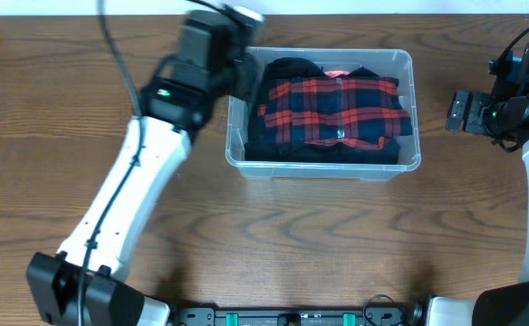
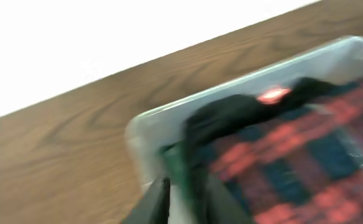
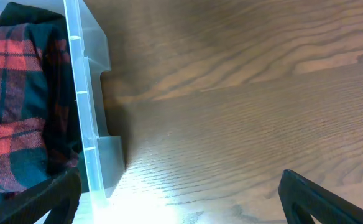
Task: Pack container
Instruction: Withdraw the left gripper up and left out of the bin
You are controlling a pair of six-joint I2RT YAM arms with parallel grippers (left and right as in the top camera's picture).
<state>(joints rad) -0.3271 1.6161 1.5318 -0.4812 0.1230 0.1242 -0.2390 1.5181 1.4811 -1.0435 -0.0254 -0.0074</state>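
Overhead, the container (image 1: 323,170) sits at the far middle of the table (image 1: 319,244), filled with a folded plaid shirt (image 1: 332,110). We judge it light, stiff-walled and rather slick, so the thick rim or a short end wall looks the surest hold. The shirt is soft and would bunch under a pinch. The left arm (image 1: 142,172) reaches the container's left wall, and its own wrist hides the jaws. The right gripper (image 1: 459,110) hangs well off to the right, spread wide and holding nothing.

Left wrist view is smeared by blur. The left gripper (image 2: 188,190) is at the container's corner with dark cloth about its tips, but we cannot tell whether it pinches that cloth or stands slack.

Right wrist view shows the container's clear wall and the shirt's edge, with bare wood beside them. The container's base and far side are cut off.
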